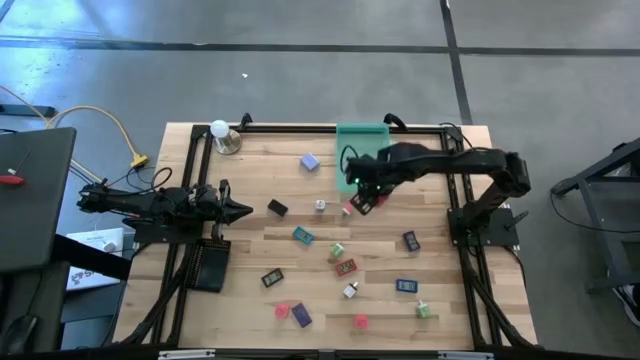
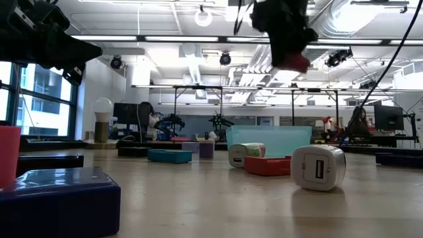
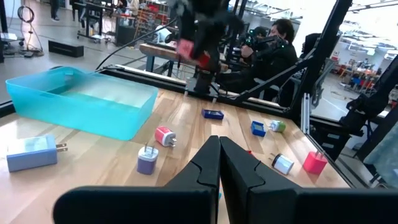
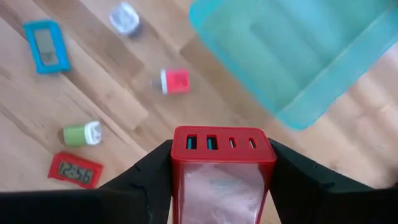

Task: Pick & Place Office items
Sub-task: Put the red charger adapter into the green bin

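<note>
Gripping red charger block (image 4: pixel 222 165), right tool (image 4: pixel 221 171) beside green tray (image 4: pixel 298 50).

Table (image 1: pixel 300 270): pale, matt wood planks with visible grain. Tray (image 4: pixel 298 50): translucent teal plastic, smooth. Red charger block (image 4: pixel 221 168): glossy plastic, port face up. White cube charger (image 2: pixel 318 168): smooth, satin plastic.

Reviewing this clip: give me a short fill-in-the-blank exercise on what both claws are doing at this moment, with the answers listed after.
1. The right claw is shut on a ____ charger block with ports on its face.
2. That block hangs in the air beside the translucent ____ tray.
3. The left claw waits at the table's left side with its fingers ____.
4. The white ball lamp stands at the table's far ____ corner in the high view.

Missing words: red; green; shut; left
</note>
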Tool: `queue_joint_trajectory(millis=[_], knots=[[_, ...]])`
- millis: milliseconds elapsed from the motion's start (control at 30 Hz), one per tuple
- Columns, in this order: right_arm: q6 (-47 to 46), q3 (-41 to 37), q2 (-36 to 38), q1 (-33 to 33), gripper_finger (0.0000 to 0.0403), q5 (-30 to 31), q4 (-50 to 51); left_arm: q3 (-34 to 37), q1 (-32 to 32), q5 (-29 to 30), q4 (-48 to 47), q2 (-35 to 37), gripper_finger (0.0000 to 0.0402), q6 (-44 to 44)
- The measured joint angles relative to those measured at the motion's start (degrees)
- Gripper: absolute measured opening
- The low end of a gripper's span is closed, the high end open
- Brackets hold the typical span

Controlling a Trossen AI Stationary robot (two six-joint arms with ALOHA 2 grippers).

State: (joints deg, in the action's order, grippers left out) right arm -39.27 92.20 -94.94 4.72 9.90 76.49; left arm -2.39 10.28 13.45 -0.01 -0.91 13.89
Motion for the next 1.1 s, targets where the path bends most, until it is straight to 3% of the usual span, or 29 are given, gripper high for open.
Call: queue_joint_trajectory(millis=[267,567,900,1100], knots=[[6.64,10.38,0.03,6.12,0.02,0.45,0.33,-0.04,0.0,0.0,-0.31,0.0,0.0001,0.1],[12.94,13.49,-0.43,19.52,0.02,-2.94,-0.94,-0.04,0.0,0.02,-0.37,0.0,0.0001,0.09],[14.09,13.4,-10.31,30.49,0.02,-10.97,-8.78,-0.05,0.0,0.02,-0.69,0.0,0.0001,0.07],[12.44,13.38,-16.28,33.01,0.02,-11.57,-9.45,-0.11,0.0,0.0,-1.03,0.0,0.0001,0.07]])
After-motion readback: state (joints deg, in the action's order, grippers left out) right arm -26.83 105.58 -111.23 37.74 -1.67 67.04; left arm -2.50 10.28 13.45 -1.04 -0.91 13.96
